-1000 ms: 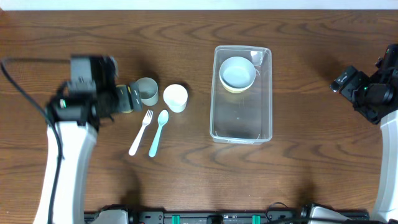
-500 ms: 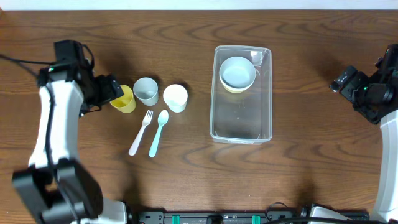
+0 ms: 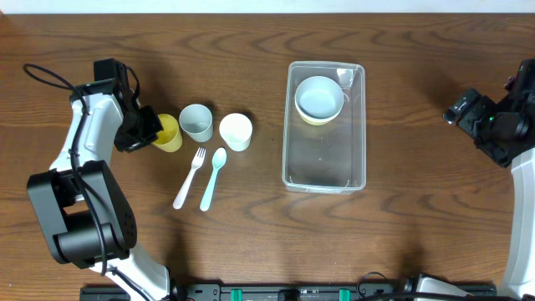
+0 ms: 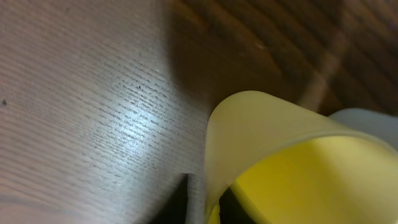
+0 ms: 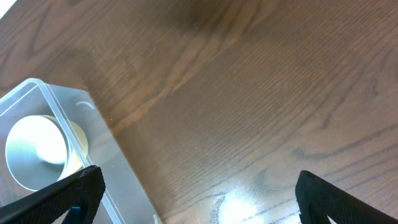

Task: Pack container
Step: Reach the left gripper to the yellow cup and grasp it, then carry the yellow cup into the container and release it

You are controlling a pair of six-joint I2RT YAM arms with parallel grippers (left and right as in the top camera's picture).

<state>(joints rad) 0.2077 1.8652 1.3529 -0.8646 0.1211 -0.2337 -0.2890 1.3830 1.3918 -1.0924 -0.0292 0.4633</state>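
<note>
The container (image 3: pixel 324 171) is a clear rectangular tub right of the table's middle, and it holds a pale blue bowl with a yellowish rim (image 3: pixel 320 99) at its far end. My left gripper (image 3: pixel 153 132) is at the far left, shut on the wall of a yellow cup (image 3: pixel 170 135). In the left wrist view the cup's wall (image 4: pixel 261 118) sits pinched between the two dark fingers, one outside (image 4: pixel 179 200) and one inside. My right gripper (image 3: pixel 458 112) hangs open at the far right, well away from the container (image 5: pixel 115 168), with nothing between its fingers (image 5: pixel 68 194).
A grey-blue cup (image 3: pixel 196 122) and a white cup (image 3: pixel 236 131) stand in a row right of the yellow one. A white fork (image 3: pixel 190 177) and a light blue spoon (image 3: pixel 212 178) lie in front of them. The bowl (image 5: pixel 38 151) shows in the right wrist view.
The left arm has lowered at the table's left side, and its jaws have closed on the yellow cup's wall. The right arm has not moved.
</note>
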